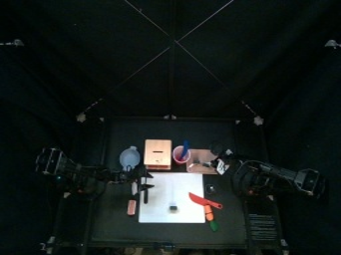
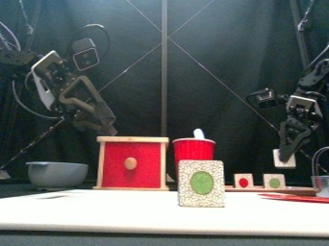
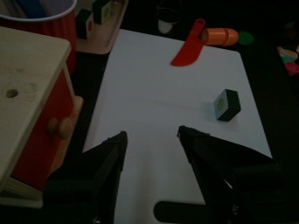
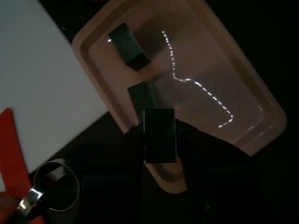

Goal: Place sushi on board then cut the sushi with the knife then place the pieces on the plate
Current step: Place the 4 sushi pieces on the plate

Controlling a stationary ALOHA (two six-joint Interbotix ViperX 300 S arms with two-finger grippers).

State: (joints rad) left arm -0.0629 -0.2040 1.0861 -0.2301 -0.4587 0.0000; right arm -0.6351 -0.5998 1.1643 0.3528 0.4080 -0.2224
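Pink, flat, round-cornered tray (image 4: 222, 79) at far side of worktop (image 1: 114, 231), right of centre, carrying two dark sushi blocks (image 4: 126, 45). Poised just above: right fingers (image 2: 291, 152), pointing down, pinching a third block (image 4: 158, 136). Left fingers (image 3: 103, 166) spread wide, angled over smooth white board (image 1: 167, 189). On board: one more block (image 3: 228, 105), plus red knife (image 3: 190, 48). Behind: pale wooden box (image 1: 160, 152), red cup (image 1: 180, 154).

A sushi piece (image 2: 201, 183) stands on the white board (image 2: 115, 207), before the red cup (image 2: 194, 150).
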